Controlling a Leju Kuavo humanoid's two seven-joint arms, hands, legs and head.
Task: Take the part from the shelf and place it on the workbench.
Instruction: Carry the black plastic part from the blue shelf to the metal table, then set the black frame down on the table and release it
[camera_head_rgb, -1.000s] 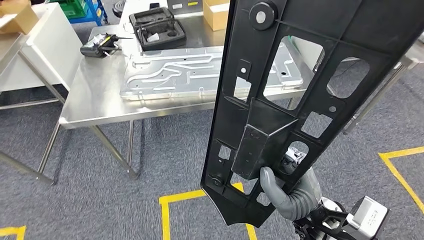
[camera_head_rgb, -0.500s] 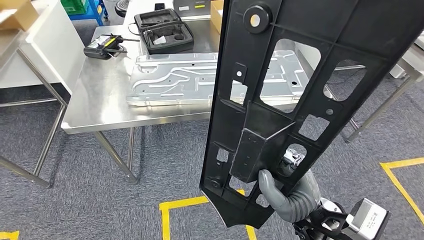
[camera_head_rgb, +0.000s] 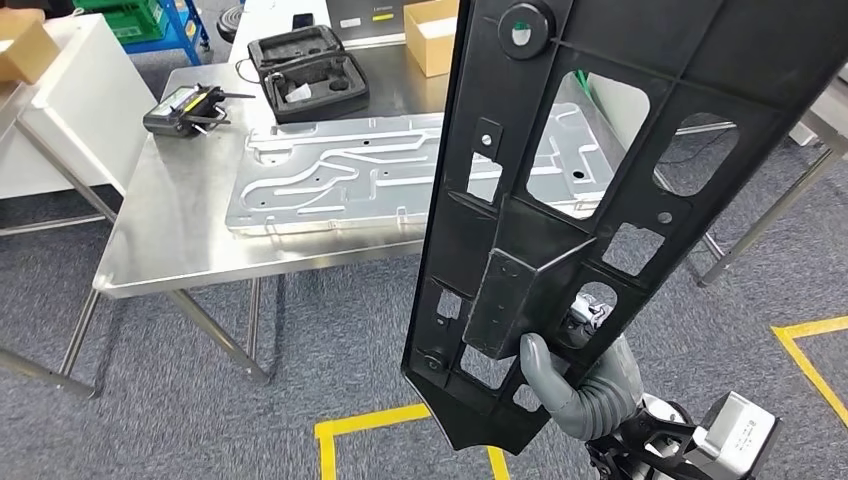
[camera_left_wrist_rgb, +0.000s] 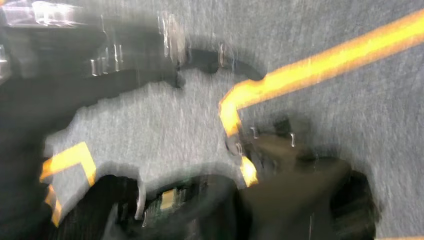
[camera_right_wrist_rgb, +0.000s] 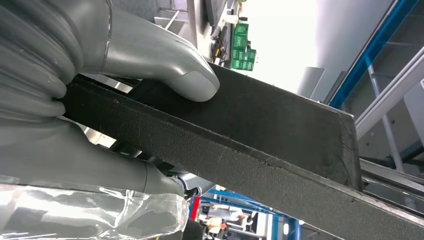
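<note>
Low on the right of the head view, the right hand (camera_head_rgb: 572, 385) grips the lower end of a long black plastic part (camera_head_rgb: 560, 200), its thumb (camera_right_wrist_rgb: 165, 60) pressed on one face and its fingers behind the rib. Held upright in the air, the part tilts slightly and rises past the top of the picture, in front of the steel workbench (camera_head_rgb: 170, 225) and not touching it. A ribbed metal plate (camera_head_rgb: 340, 175) lies along the bench's near edge, an open black case (camera_head_rgb: 308, 70) and a small handheld device (camera_head_rgb: 180, 108) sit toward its far-left corner, and a cardboard box (camera_head_rgb: 432, 35) stands at the far edge. The left wrist view is too blurred to tell how the left hand is set.
</note>
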